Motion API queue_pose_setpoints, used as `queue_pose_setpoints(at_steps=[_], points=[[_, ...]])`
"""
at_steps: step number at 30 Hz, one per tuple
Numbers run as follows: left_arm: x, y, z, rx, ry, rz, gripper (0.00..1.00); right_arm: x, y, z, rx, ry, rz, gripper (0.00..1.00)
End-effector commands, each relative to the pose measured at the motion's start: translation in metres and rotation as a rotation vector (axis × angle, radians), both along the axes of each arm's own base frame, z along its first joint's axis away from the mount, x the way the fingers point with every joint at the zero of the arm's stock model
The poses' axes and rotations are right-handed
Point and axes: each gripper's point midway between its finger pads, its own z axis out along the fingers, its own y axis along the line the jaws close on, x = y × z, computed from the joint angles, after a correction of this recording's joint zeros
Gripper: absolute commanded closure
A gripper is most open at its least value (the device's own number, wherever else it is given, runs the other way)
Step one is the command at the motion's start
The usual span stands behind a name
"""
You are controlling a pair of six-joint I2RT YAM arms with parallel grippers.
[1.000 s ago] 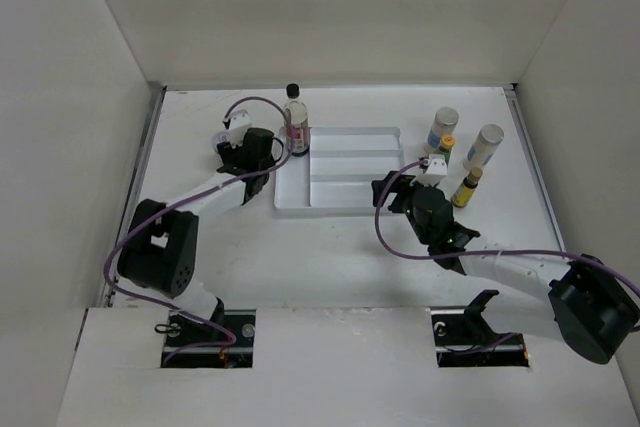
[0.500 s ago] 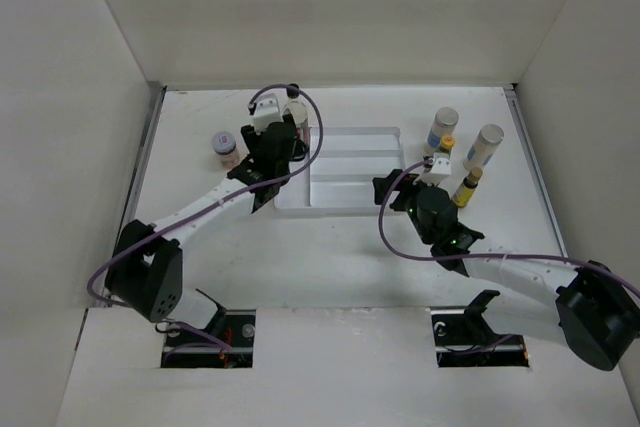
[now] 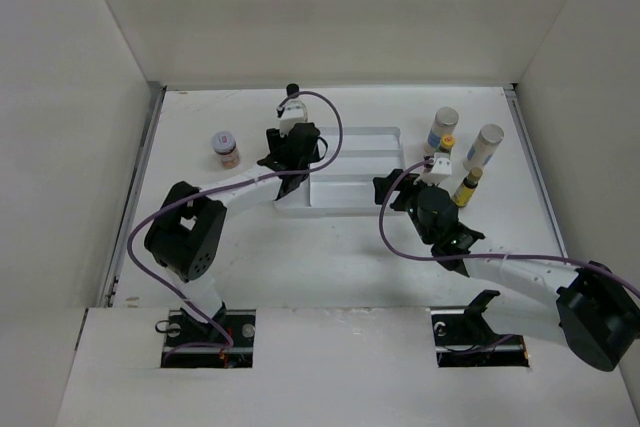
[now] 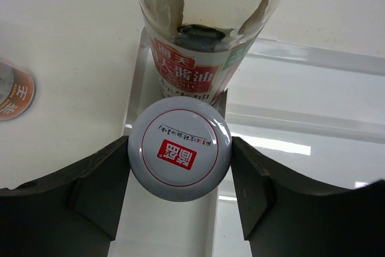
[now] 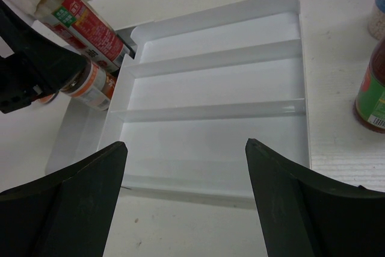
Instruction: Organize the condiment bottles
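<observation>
- Left gripper (image 4: 179, 170) is clamping a red-labelled jar (image 4: 179, 148) by its sides, pale lid facing the wrist camera, at the left wall of the white stepped tray (image 4: 313, 118). Judgement: it is lining the jar up for the long left compartment.
- Clear black-capped bottle (image 4: 192, 70) is standing just beyond the jar, in the tray's upper-left corner.
- Right gripper (image 5: 185, 148) is hovering over the tray's near edge, jaws wide apart and gripping nothing.
- Tray steps are holding nothing. Second jar (image 3: 226, 147) at left, shakers (image 3: 442, 127) and yellow-capped bottles (image 3: 467, 187) at right are all sitting outside.
</observation>
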Motion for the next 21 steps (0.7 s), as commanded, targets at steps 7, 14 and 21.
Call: queue_pose_setpoints(at_steps=[7,14,21], points=[[0.023,0.002,0.03,-0.056,-0.147,0.053,0.6,0.006,0.004,0.022,0.058,-0.059,0.003,0.13],[0.016,0.007,0.032,-0.065,-0.164,0.052,0.29,0.007,0.003,0.021,0.056,-0.057,0.0,0.12],[-0.019,0.024,0.076,-0.082,-0.224,0.029,0.15,0.006,0.004,0.023,0.061,-0.063,0.004,0.1]])
